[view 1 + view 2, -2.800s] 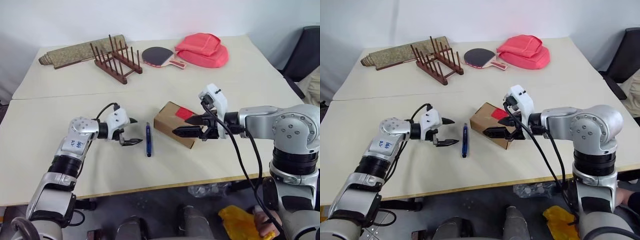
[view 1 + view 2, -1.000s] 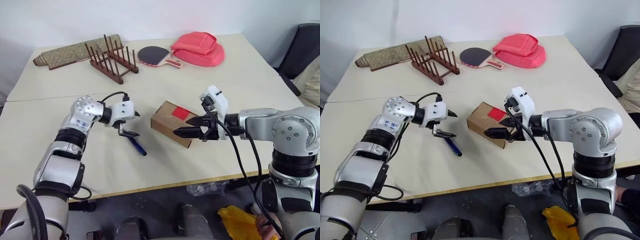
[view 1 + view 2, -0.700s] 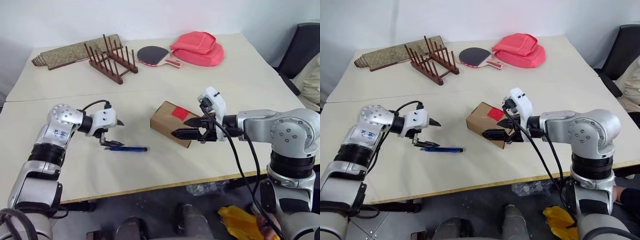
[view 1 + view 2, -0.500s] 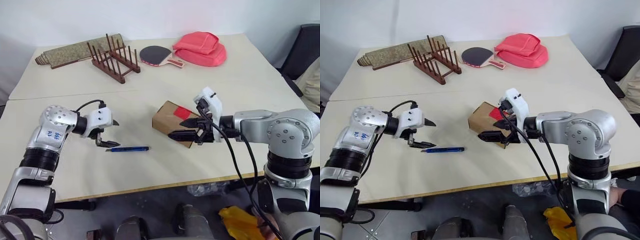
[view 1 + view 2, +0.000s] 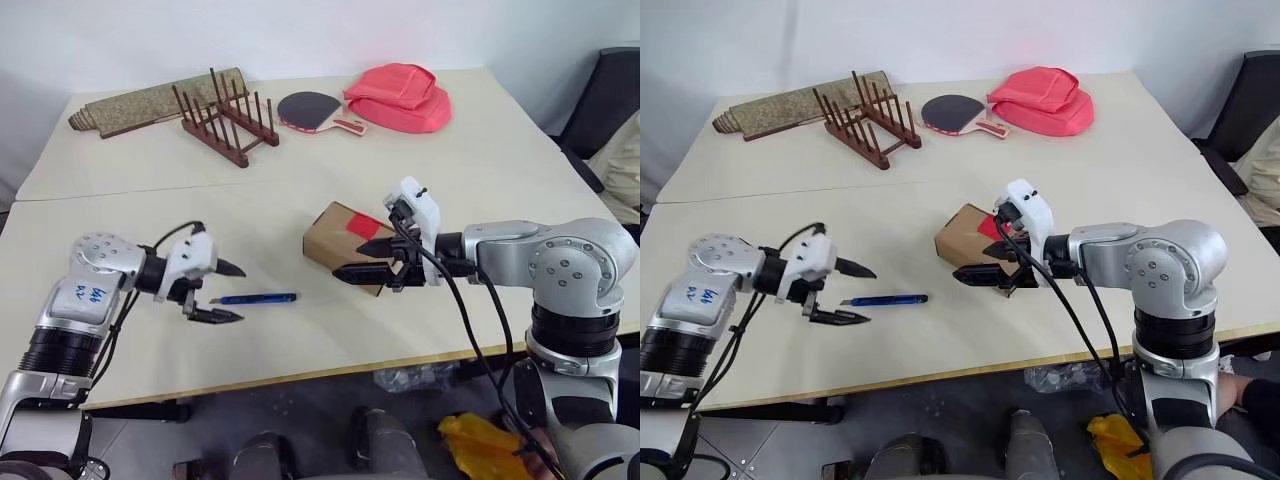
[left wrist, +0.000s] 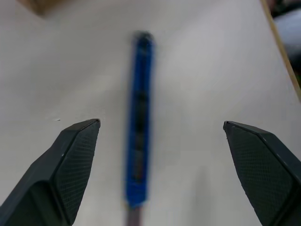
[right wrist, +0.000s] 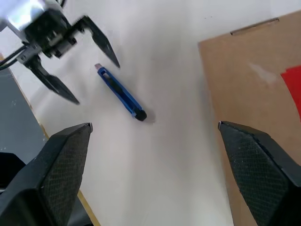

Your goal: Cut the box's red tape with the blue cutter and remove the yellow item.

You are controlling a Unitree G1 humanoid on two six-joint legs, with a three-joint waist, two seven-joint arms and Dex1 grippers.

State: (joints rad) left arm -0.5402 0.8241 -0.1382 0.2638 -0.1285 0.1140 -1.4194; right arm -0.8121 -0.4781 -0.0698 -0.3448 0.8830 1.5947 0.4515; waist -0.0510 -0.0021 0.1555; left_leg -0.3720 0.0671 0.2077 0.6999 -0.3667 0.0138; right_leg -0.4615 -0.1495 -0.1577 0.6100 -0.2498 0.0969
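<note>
Near edge of the counter [image 5: 300,345]: left tool [image 5: 226,292] hangs low over the surface, fingers spread wide and released, nothing between them, tips pointing toward the blue cutter [image 5: 258,298]. The blue cutter lies flat on the counter just beyond those fingertips, apart from them, lengthwise toward the box [image 5: 340,238] (left wrist view has it running straight up between the two open fingers, not touched). Right of it, right tool [image 5: 365,261] is also released, fingers wide apart, set at the box's near side; whether the fingers touch the cardboard cannot be told. The box sits flaps shut around the middle of the counter, with the red tape [image 5: 364,226] on its top face toward the right end, uncut as far as shows. The yellow item can't be made out, box closed. Far side of the counter: wooden dish rack [image 5: 222,118] with upright pegs, rolled mat [image 5: 150,98] behind it to the left, table-tennis paddle [image 5: 312,110] with dark face to the right of the rack, and red fabric bag [image 5: 398,96] beside the paddle, well apart from the box.
</note>
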